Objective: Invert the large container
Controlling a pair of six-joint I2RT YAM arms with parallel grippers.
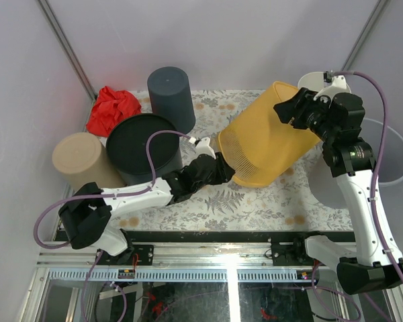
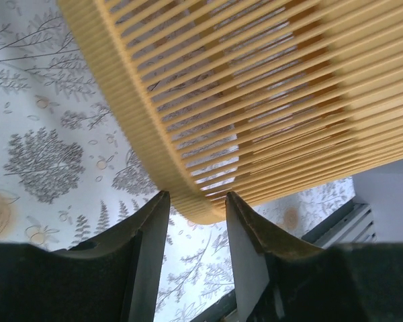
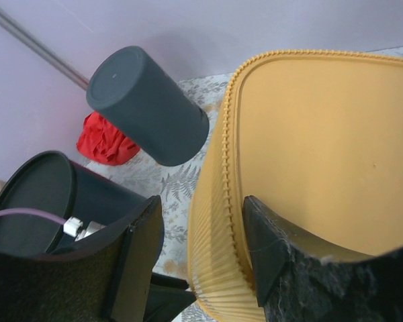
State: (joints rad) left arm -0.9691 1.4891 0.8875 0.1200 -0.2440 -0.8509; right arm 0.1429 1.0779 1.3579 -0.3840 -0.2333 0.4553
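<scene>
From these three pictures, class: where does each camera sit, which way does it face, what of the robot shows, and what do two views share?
Top external: above and behind the arms, looking down on the table; both arms show, left gripper and right gripper at the yellow basket.
Left wrist: looks past its own fingers at the basket's slatted rim.
Right wrist: looks past its own fingers over the basket's base toward the dark grey cylinder.
Shared: top and right wrist both show that cylinder.
</scene>
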